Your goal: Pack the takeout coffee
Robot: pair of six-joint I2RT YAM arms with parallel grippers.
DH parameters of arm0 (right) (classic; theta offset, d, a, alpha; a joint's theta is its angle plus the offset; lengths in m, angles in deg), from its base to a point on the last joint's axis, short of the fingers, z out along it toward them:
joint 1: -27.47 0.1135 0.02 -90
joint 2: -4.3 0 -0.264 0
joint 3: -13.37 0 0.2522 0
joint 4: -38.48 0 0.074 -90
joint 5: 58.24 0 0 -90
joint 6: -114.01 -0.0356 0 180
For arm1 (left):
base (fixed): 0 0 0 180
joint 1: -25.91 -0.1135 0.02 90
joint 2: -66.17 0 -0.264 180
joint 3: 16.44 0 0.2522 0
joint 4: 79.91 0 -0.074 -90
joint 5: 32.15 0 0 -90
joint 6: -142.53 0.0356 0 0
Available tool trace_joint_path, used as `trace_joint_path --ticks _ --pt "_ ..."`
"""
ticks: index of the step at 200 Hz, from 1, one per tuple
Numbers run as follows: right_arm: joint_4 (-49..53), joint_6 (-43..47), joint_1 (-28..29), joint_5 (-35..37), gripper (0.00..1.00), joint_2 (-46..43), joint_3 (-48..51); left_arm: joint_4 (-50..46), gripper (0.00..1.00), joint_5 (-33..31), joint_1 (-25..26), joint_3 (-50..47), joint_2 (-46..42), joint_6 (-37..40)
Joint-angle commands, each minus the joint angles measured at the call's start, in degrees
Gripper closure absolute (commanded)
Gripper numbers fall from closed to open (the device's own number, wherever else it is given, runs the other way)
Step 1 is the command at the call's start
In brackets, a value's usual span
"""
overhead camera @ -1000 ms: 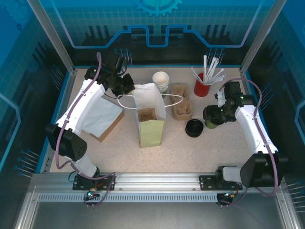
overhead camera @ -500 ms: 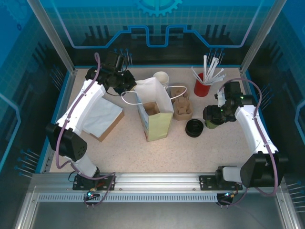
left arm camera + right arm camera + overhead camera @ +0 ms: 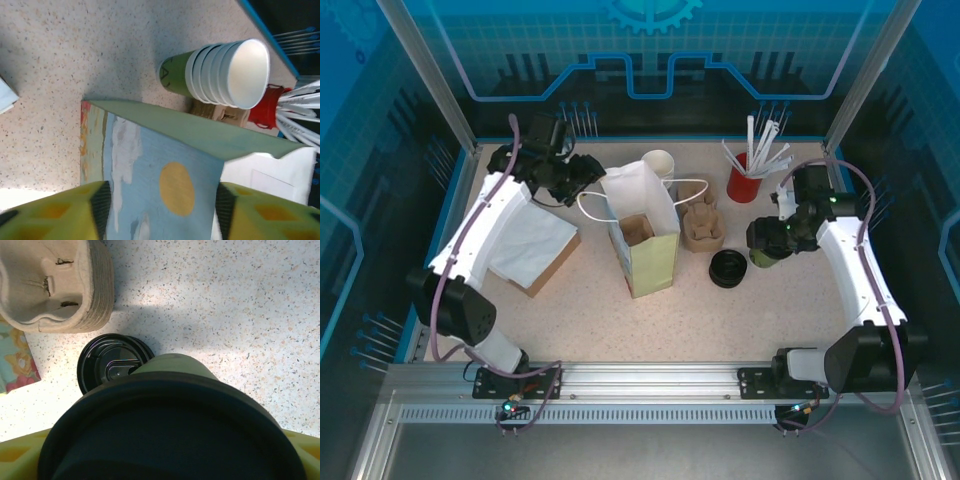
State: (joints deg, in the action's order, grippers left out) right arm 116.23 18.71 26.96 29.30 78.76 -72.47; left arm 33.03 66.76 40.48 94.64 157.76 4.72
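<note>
The right gripper [image 3: 767, 243] is closed around the takeout coffee [image 3: 172, 435], its yellow fingers [image 3: 22, 457] pressed on either side just under the black lid. The cup hangs upright, lid uppermost, which I judge is how it must travel so that nothing spills. Whether its base touches the table [image 3: 720, 320] I cannot tell. A loose stack of black lids [image 3: 727, 268] sits just beside it at 9 o'clock, with the pulp cup carriers [image 3: 700, 225] farther off at 10 o'clock.

The coffee is at about 3 o'clock from the paper bag [image 3: 645, 250], well apart from it and not yet packed. The bag stands upright with its mouth open to the top, probably so the cup can be lowered straight in.

The left gripper [image 3: 582, 180] sits at 10 o'clock from the bag's mouth. Its jaws stand wide, the bag's upper panel between them but not pinched, so it holds nothing. It has just let go of the bag and is drawing away. Past it at 12 o'clock stand the stacked lidless cups [image 3: 225, 75].
</note>
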Motion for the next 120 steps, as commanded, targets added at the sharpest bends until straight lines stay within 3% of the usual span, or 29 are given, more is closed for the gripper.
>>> trace_joint_path --ticks 1,42,120 --pt "4.3 0.9 1.5 -1.7 0.11 -1.6 -3.3 0.3 0.3 -0.6 -0.9 0.4 -4.8 4.8" --pt "10.3 -0.6 3.2 -0.6 0.11 -0.8 -10.0 2.8 0.13 0.2 -3.0 -0.6 -10.1 8.9" --pt "23.2 -5.8 10.1 3.4 0.12 2.6 -31.0 4.8 0.03 1.3 -5.0 -9.5 -21.6 17.8"
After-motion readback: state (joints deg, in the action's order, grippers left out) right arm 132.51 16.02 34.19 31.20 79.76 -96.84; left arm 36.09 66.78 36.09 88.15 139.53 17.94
